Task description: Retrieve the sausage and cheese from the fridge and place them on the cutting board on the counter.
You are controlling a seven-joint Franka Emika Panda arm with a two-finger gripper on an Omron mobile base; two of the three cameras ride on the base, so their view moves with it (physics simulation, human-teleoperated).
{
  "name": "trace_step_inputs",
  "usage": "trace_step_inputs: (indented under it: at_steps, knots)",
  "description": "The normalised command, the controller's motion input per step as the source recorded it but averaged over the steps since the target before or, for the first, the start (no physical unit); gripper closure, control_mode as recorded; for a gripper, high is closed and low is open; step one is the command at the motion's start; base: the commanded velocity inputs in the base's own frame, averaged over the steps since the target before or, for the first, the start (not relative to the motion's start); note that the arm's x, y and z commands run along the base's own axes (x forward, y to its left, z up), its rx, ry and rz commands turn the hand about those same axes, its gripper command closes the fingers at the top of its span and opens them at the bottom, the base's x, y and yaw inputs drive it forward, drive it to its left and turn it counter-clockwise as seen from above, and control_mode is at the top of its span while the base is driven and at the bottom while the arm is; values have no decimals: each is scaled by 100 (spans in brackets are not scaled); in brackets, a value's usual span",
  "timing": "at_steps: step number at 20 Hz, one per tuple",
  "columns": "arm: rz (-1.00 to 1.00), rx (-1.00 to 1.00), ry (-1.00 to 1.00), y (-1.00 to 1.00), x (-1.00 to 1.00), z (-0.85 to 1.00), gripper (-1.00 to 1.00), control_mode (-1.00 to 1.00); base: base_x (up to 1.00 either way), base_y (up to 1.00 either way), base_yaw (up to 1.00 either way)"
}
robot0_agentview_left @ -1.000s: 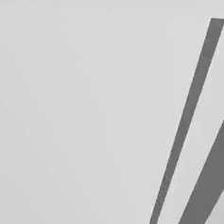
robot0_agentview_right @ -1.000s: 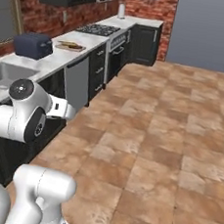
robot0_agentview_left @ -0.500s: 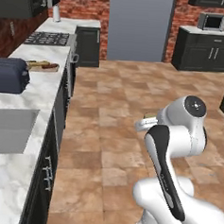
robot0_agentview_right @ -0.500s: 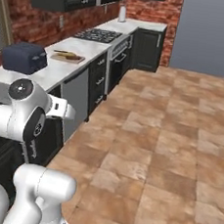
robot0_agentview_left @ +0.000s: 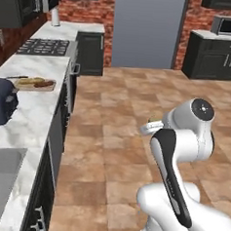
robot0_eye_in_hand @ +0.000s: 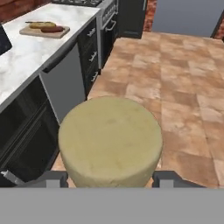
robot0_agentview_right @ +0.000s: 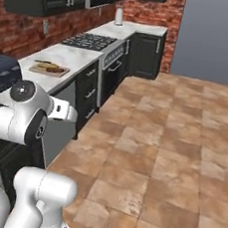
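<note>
End effector (robot0_eye_in_hand: 109, 179) clamped on the cheese (robot0_eye_in_hand: 110, 142), sausage (robot0_eye_in_hand: 51, 29) on cutting board (robot0_eye_in_hand: 43, 33)

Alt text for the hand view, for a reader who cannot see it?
A pale yellow cheese puck sits between the jaws, filling the foreground. Behind it, upper left, a cutting board on the marble counter carries the sausage beside a bread-like stick.
</note>
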Motion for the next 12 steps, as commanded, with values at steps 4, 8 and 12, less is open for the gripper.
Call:
trace_step_inputs:
  at_steps: [4,8,12]
  knots:
    - [0,0,0,0,0,0,100,100,100,0,1]
    - [0,0,0,0,0,0,100,100,100,0,7]
    - [0,0,0,0,0,0,100,100,100,0,17]
